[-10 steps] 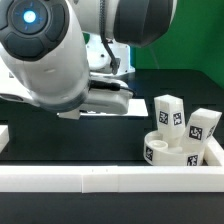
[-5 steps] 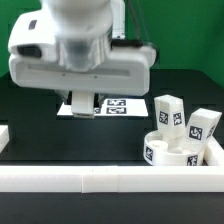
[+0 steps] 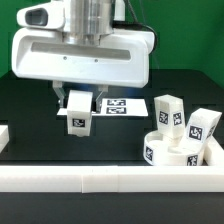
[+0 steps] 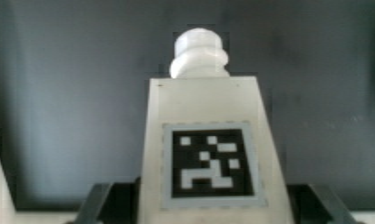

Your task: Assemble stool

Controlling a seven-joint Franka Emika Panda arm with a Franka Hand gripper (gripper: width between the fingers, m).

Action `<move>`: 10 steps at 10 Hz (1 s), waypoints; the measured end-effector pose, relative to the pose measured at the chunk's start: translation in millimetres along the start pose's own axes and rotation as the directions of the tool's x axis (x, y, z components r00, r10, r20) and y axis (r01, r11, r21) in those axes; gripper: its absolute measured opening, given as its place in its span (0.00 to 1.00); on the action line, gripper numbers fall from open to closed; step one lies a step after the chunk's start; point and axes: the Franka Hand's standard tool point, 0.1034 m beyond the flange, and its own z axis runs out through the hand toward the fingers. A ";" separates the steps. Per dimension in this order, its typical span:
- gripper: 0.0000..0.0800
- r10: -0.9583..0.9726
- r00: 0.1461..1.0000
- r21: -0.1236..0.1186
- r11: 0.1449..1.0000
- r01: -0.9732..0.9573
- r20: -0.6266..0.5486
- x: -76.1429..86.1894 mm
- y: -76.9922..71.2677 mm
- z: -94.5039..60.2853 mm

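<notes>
In the exterior view, the gripper (image 3: 79, 108) hangs below the arm's broad white wrist housing and is closed on a stool leg (image 3: 79, 117), a small white block with a black-and-white tag on its face. The leg is lifted clear of the black table (image 3: 40, 140), in front of the marker board (image 3: 118, 105). Well off toward the exterior view's right, the round seat (image 3: 172, 152) lies in the corner of the white border rail (image 3: 100, 178), with two more legs standing on it: one upright (image 3: 168, 112), one leaning (image 3: 203, 125). The held leg and the seat are well apart.

The step in hand looks like carrying this leg to the seat. To do it well, the leg should stay square in the grip, travel high enough to pass over the seat's rim and the two standing legs, and come down with its pin lined up over a free hole before any pressing or turning.

In the wrist view, the held leg fills the middle of the picture, tag facing the camera, tapering toward a knobbed threaded pin (image 4: 200, 54) at its far end. The dark fingers (image 4: 106, 198) show at its base on either side, pressed against it. The seat is not visible here.
</notes>
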 end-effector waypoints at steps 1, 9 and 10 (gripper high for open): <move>0.42 0.000 0.996 0.014 1.000 0.002 -0.091 3.6 -11.1 -13.7; 0.42 -0.010 0.931 0.039 0.999 0.026 -0.365 0.7 -64.3 -31.5; 0.42 -0.029 0.921 0.051 0.997 0.052 -0.388 1.4 -92.1 -31.3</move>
